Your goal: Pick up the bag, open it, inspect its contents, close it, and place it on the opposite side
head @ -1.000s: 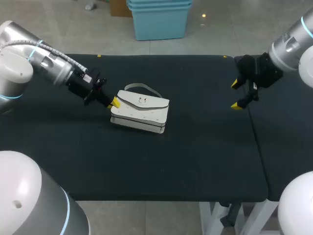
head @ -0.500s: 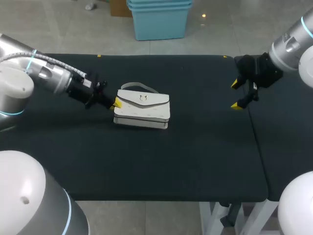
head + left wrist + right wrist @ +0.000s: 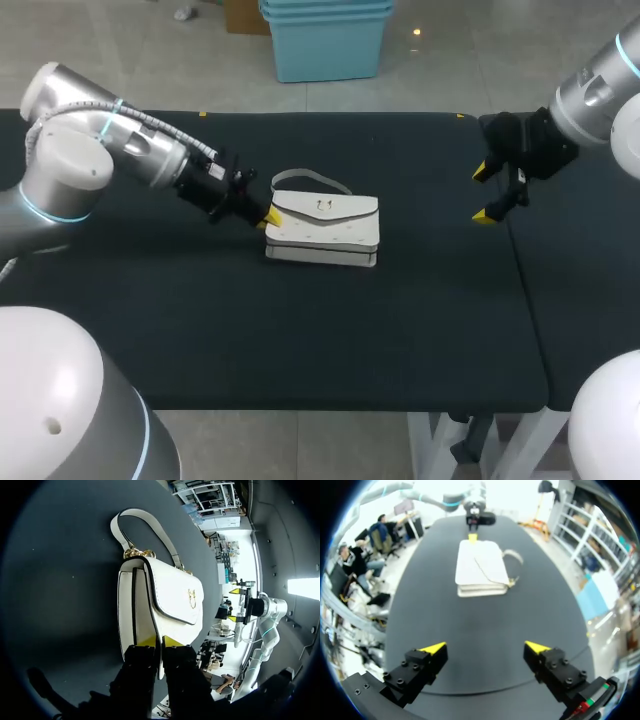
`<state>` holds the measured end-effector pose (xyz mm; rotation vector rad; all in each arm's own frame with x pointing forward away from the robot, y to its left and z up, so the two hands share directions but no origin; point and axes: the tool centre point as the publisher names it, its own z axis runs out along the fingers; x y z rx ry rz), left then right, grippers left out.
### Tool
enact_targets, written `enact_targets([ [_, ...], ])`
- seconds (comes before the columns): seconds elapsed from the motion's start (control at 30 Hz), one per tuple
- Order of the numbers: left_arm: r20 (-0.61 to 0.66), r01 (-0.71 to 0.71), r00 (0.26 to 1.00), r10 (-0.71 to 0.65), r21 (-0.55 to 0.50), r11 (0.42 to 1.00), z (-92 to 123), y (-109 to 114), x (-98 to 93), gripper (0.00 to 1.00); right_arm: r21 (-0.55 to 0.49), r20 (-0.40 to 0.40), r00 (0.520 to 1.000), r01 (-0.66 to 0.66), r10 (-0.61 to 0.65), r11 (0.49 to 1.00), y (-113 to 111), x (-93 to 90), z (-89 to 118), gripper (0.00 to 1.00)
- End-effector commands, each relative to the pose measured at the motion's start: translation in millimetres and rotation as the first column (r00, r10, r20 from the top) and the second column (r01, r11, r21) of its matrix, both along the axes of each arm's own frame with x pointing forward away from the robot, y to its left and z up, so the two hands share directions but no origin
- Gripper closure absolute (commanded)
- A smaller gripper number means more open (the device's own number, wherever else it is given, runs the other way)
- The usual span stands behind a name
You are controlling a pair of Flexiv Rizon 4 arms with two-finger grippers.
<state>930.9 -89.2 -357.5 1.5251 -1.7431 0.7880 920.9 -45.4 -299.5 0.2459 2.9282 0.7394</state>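
Since the white handbag lies flat near the middle of the black table with its flap closed, we have our left gripper low at its left end. The fingers are narrow and pinch the end edge, a hold that seems meant for sliding the bag across the table. Our right gripper hangs wide open by the table's right edge, well apart, likely free to work the flap.

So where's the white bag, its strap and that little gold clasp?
white bag [image 3: 322, 240]: head view, front panel below the flap.
strap [image 3: 116, 530]: left wrist view, the bend of the loop.
gold clasp [image 3: 192, 598]: left wrist view, middle of the clasp on the flap.
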Motion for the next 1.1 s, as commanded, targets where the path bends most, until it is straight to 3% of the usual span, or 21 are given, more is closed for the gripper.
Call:
enact_targets([
  [0.03, -0.047, 0.08, 0.996, -0.08, 0.002, 0.997, -5, -14, 8.4, 1.0, 0.0, 0.0, 1.0, 0.0, 0.0, 1.0, 0, 0.0, 0, 0.0],
  [0.33, -0.06, 0.119, 0.991, -0.119, -0.009, 0.993, -7, -36, 0.8, 1.0, 0.0, 0.0, 1.0, 0.0, 0.0, 1.0, 0, 0.0, 0, 0.0],
  [0.57, -0.03, 0.07, 0.997, -0.07, -0.026, 0.997, -10, -59, -6.0, 1.0, 0.0, 0.0, 1.0, 0.0, 0.0, 1.0, 0, 0.0, 0, 0.0],
  [1.07, -0.014, 0.032, 0.999, -0.032, -0.026, 0.999, -11, -74, -8.1, 1.0, 0.0, 0.0, 1.0, 0.0, 0.0, 1.0, 0, 0.0, 0, 0.0],
  [1.1, -0.013, 0.03, 0.999, -0.03, -0.026, 0.999, -10, -74, -7.3, 0.86, 0.0, 0.0, 1.0, 0.0, 0.0, 1.0, 0, 0.0, 0, 0.0],
])
